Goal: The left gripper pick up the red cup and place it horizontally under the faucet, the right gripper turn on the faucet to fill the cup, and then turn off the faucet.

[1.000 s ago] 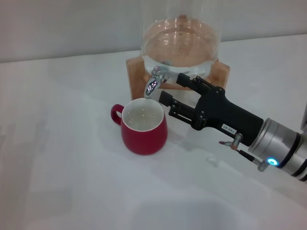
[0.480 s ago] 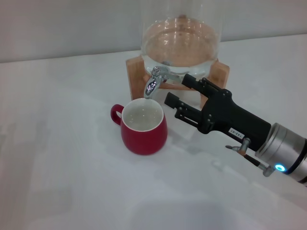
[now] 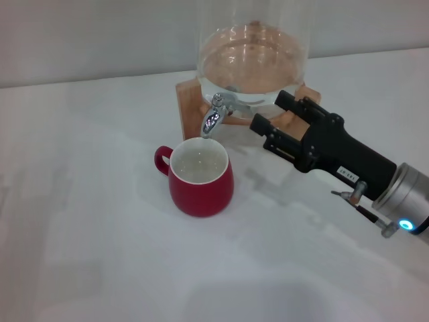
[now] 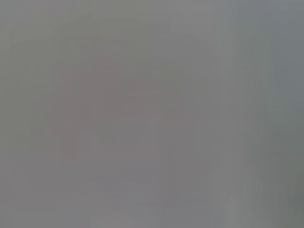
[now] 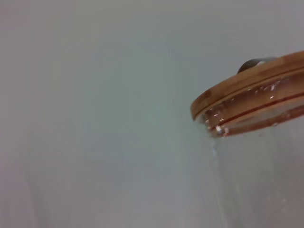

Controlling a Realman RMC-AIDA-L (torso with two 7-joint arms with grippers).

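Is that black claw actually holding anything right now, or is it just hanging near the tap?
Nothing is held. The right gripper hangs open beside the faucet, touching neither it nor the red cup under the spout. The left gripper is out of view.

Wide open white table [image 3: 80, 221] to the left and in front of the red cup [image 3: 200, 180], nothing standing there. Behind the cup it's crowded: the faucet [image 3: 216, 115] hangs right over the rim, leaving only a slim gap, backed by the glass dispenser [image 3: 253, 60] on its wooden stand [image 3: 188, 104]. On the right, the right gripper [image 3: 269, 118], fingers spread, fills the space just beside the faucet, and its arm blocks that whole diagonal. Bare table lies between gripper and cup.
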